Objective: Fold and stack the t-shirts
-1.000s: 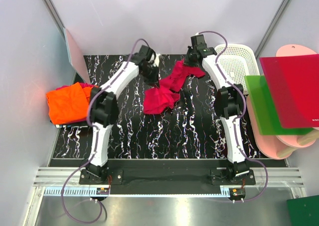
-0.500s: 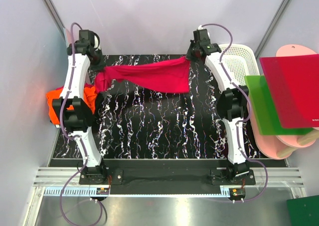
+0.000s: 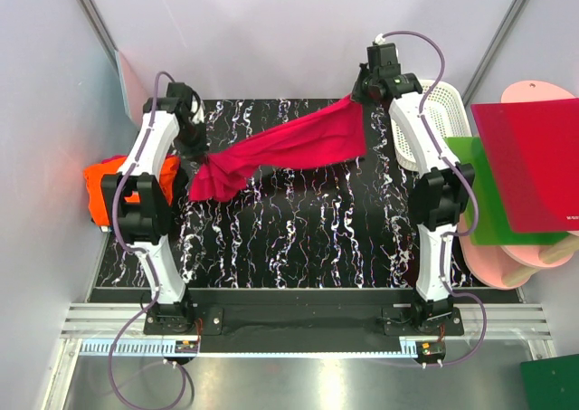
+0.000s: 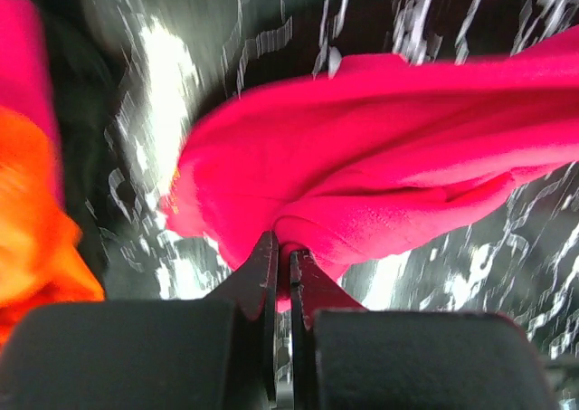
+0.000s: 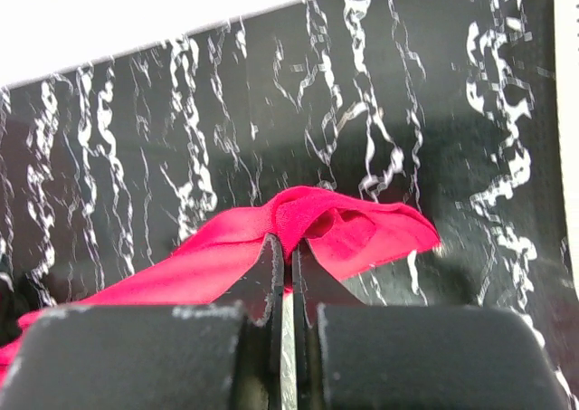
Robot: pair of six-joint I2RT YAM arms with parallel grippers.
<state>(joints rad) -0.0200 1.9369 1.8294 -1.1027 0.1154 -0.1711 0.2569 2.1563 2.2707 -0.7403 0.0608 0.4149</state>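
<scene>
The left gripper [image 4: 283,249] is clamped on a bunched fold of the crimson t-shirt [image 3: 294,146], and the right gripper [image 5: 282,243] pinches its other end. Both grips show in the wrist views. The overhead view alone shows the shirt's span across the marbled table [image 3: 298,238], its long axis running from near-left to far-right. The orange t-shirt [image 3: 109,182] lies at the left edge.

Black tabletop veined with white [image 3: 298,238], folded bright orange cloth t-shirt [image 3: 107,191] at left edge, white slotted plastic basket [image 3: 448,111] at far right corner.
</scene>
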